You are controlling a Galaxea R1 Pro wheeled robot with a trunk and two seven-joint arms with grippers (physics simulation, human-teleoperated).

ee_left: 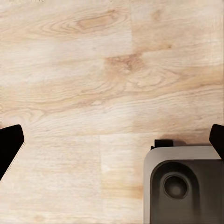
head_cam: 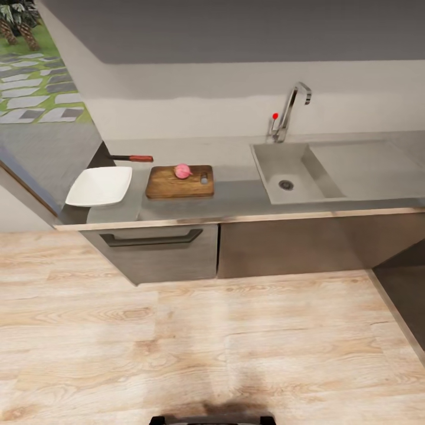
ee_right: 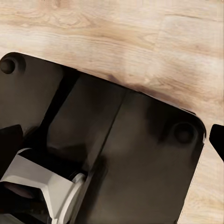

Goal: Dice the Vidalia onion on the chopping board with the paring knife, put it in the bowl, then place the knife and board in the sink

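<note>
One Vidalia onion [head_cam: 183, 171] is sitting on the far edge of the one chopping board [head_cam: 179, 182], whose long axis is running along the surface [head_cam: 236, 200], handle slot toward the sink [head_cam: 287, 171]. One paring knife [head_cam: 131, 158] is lying behind the one white bowl [head_cam: 100, 186], red handle pointing toward the board; its dark blade is hard to make out. The sink is standing empty. Both wrist views are showing black fingertips cut off at opposite edges, so the jaws are spread wide over the wooden floor [ee_left: 93, 70], pinching nothing.

no readable text, labels or numbers appear anywhere.
</note>
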